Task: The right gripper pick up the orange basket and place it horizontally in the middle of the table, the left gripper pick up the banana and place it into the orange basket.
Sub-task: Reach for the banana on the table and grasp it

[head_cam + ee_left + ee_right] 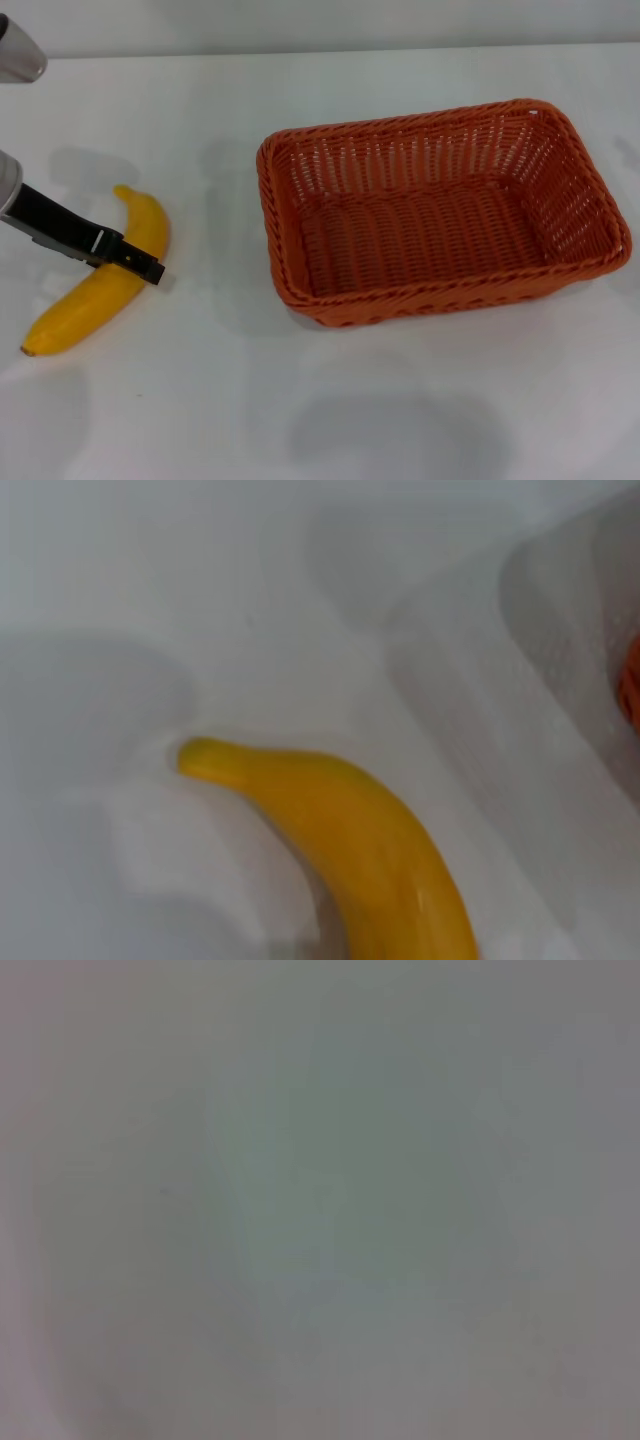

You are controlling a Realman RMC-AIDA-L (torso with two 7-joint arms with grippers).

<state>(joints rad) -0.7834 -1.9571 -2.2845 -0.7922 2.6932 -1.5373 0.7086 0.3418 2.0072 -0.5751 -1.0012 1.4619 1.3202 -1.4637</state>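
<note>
The orange basket [440, 210] stands on the white table [300, 400] right of centre, its long side running nearly left to right and nothing inside it. The banana [105, 280] lies flat on the table at the left. My left gripper [135, 262] reaches in from the left edge and crosses over the banana's middle. In the left wrist view the banana [350, 850] fills the near part of the picture, and a sliver of the orange basket [630, 685] shows at the edge. The right gripper is out of view; the right wrist view shows only a blank grey surface.
A silver-grey part of the left arm [18, 50] sits at the far left corner. Bare white tabletop lies between the banana and the basket and in front of both.
</note>
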